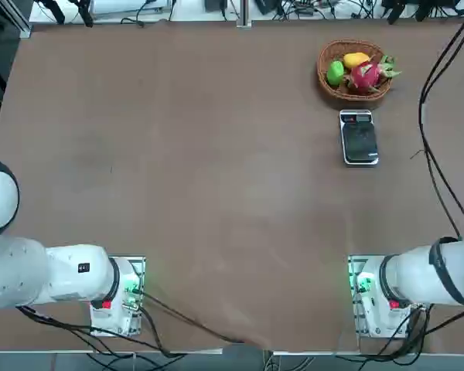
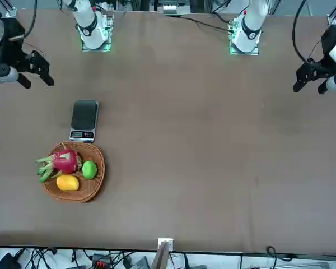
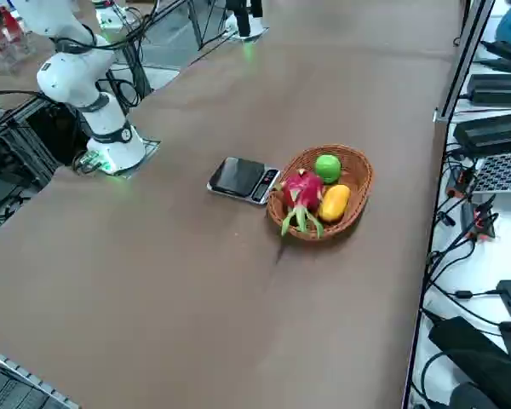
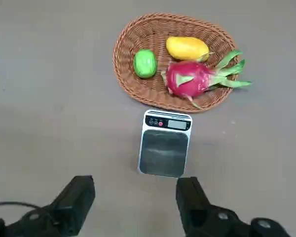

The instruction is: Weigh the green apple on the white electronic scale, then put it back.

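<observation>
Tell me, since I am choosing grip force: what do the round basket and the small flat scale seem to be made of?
The round brown basket looks like woven wicker or rattan, matte, going by its ribbed weave. The small flat scale seems to have a silver-white plastic or metal rim around a dark glossy platform, perhaps glass, since it shows reflections. The open right gripper hovers apart from both.

We see our right arm (image 1: 429,274) as glossy white rounded segments with a black band, on a base plate glowing green beside a small red mark. Black cables trail from it. Our right gripper (image 4: 135,205) has two matte black, blocky fingers (image 4: 76,200).
</observation>
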Motion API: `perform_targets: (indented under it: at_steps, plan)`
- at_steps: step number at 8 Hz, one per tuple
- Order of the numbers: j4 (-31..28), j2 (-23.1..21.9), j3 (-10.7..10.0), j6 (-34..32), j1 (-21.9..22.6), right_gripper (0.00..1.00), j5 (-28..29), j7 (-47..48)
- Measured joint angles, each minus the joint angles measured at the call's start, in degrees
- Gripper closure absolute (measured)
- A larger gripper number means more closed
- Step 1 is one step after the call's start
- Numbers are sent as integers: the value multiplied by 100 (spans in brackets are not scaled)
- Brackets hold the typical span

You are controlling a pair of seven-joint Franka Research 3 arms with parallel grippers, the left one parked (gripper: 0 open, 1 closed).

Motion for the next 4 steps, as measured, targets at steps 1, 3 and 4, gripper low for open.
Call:
perform_targets:
  at_steps: [1, 3, 4]
  plan:
    - [15, -4, 0, 1, 0, 0, 0, 0]
    - [110, -11, 0, 1, 0, 0, -1, -7]
    - [101, 26, 0, 2, -1, 0, -2, -7]
